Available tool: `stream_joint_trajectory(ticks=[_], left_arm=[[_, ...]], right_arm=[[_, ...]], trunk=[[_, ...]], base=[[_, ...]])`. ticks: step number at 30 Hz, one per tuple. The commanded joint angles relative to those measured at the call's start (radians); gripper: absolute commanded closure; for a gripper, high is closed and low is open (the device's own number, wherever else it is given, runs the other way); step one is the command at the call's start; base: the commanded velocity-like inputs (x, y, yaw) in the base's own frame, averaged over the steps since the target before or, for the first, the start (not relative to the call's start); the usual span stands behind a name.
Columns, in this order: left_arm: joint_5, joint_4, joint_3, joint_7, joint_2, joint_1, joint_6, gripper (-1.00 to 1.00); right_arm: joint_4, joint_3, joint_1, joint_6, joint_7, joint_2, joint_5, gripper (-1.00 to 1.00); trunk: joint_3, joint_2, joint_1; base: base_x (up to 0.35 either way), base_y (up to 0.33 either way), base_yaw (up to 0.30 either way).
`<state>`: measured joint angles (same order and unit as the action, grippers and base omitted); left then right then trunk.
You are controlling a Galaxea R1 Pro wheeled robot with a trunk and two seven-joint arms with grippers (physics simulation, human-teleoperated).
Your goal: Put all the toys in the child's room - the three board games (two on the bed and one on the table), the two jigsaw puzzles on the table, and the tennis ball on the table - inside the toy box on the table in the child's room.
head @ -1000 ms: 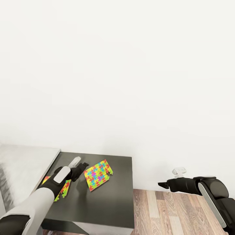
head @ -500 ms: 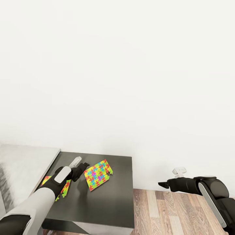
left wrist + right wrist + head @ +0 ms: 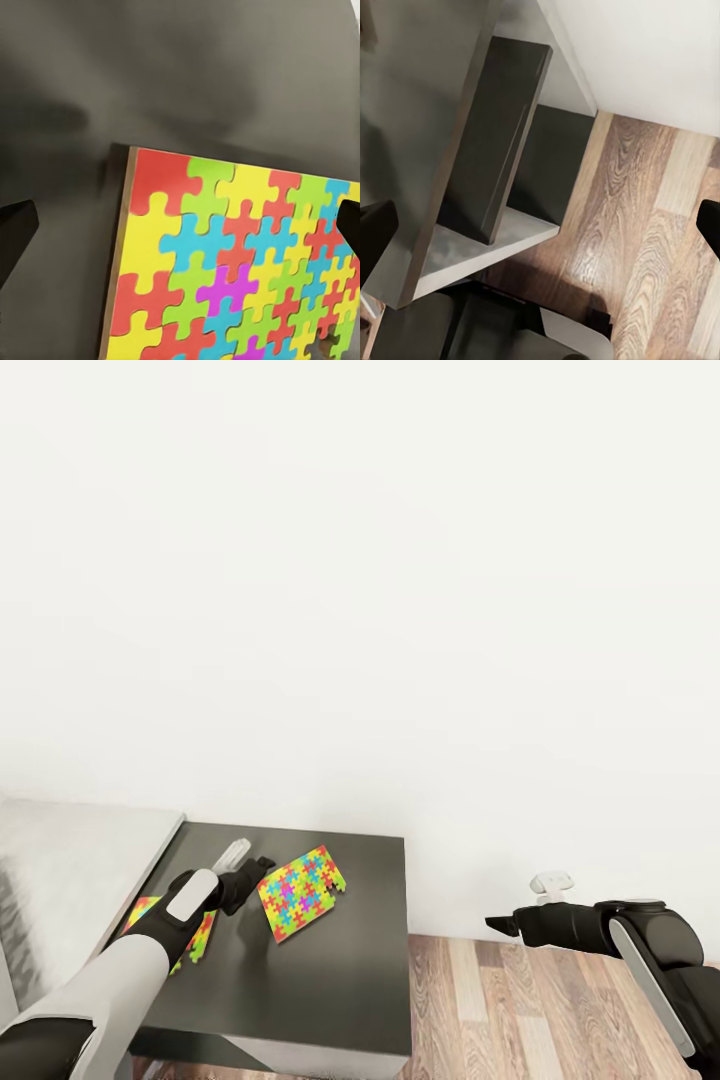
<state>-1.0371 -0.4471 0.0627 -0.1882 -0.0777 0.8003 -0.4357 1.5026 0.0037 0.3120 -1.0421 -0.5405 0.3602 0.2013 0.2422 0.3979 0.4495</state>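
Note:
One jigsaw puzzle point(image 3: 300, 893) lies flat on the dark grey section of the table point(image 3: 330, 980), its bright interlocked pieces facing up. A second jigsaw puzzle point(image 3: 200, 942) lies to its left, mostly covered by my left forearm. My left gripper point(image 3: 262, 867) hovers at the first puzzle's left edge. In the left wrist view this jigsaw puzzle point(image 3: 232, 262) lies just below the open left gripper point(image 3: 180, 225), whose black fingertips point(image 3: 15, 229) stand far apart. My right gripper point(image 3: 497, 925) hangs open over the floor, right of the table, holding nothing.
The light grey table top point(image 3: 70, 860) joins the dark section at the left. A white wall point(image 3: 400, 610) rises right behind the table. Wood-plank floor point(image 3: 520, 1010) lies to the right. The right wrist view looks down past the table's side point(image 3: 487, 157) to the floor point(image 3: 652, 225).
The head view has shifted very slightly. My right arm has drifted a touch to the right. The left gripper and both puzzles have stayed put.

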Motion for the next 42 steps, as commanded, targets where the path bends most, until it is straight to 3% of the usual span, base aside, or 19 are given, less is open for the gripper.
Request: stream_joint_trajectory(ticks=[1, 14, 42], left_arm=[[-0.010, -0.002, 0.007, -0.009, -0.001, 0.000, -0.001, -1.00], [-0.010, -0.002, 0.006, -0.004, -0.001, 0.000, -0.002, -1.00], [-0.009, -0.002, 0.006, -0.004, -0.001, 0.000, 0.000, -1.00]], right_arm=[[0.001, 0.000, 0.001, -0.005, 0.000, 0.001, 0.002, -1.00], [0.001, -0.001, 0.001, -0.005, -0.001, 0.000, 0.002, -1.00], [0.001, -0.002, 0.001, -0.005, -0.001, 0.001, 0.001, -1.00]], trunk=[[0.003, 0.002, 0.001], [0.017, 0.002, 0.001], [0.023, 0.002, 0.001]], base=[[0.000, 0.000, 0.000], [0.000, 0.000, 0.000], [0.000, 0.000, 0.000]])
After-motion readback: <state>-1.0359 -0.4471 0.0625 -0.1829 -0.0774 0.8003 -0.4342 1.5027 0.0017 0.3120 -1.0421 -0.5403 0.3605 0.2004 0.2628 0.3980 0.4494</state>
